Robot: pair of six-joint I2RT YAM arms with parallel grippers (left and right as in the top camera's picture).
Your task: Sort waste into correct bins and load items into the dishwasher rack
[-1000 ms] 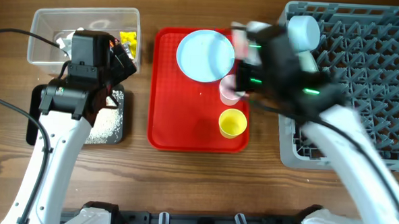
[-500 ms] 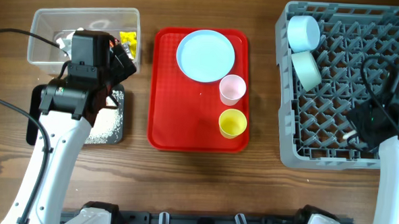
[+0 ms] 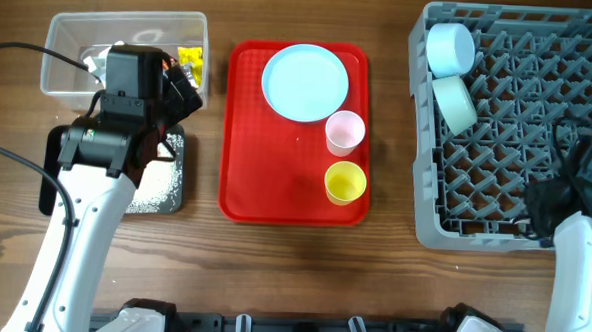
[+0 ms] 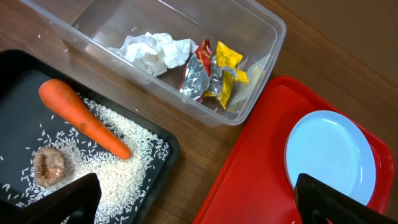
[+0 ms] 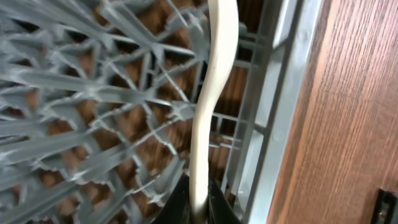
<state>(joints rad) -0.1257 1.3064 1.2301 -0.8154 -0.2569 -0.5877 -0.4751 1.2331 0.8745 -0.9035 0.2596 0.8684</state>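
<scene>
My right gripper (image 5: 198,208) is shut on the white spoon (image 5: 211,93) and holds it inside the front right corner of the grey dishwasher rack (image 5: 93,81). In the overhead view it sits at that corner (image 3: 542,209). Two bowls (image 3: 449,48) (image 3: 454,103) lie in the rack (image 3: 497,155). The pale blue plate (image 3: 305,81), pink cup (image 3: 345,131) and yellow cup (image 3: 345,181) stand on the red tray (image 3: 276,175). My left gripper (image 4: 199,202) is open and empty. The carrot (image 4: 84,118), rice (image 4: 118,155) and food scrap (image 4: 50,167) lie in the black tray (image 4: 18,81). Tissue (image 4: 155,50) and wrappers (image 4: 214,71) lie in the clear tub (image 4: 249,99).
The red tray stands between the bins on the left and the rack on the right. Bare wooden table (image 5: 348,112) runs beside the rack's front wall. The left arm hangs over the gap between the clear tub (image 3: 71,36) and the black tray (image 3: 165,185).
My right arm has swung from above the red tray across the rack to its front right corner, then lowered a little. The left arm has not moved.
</scene>
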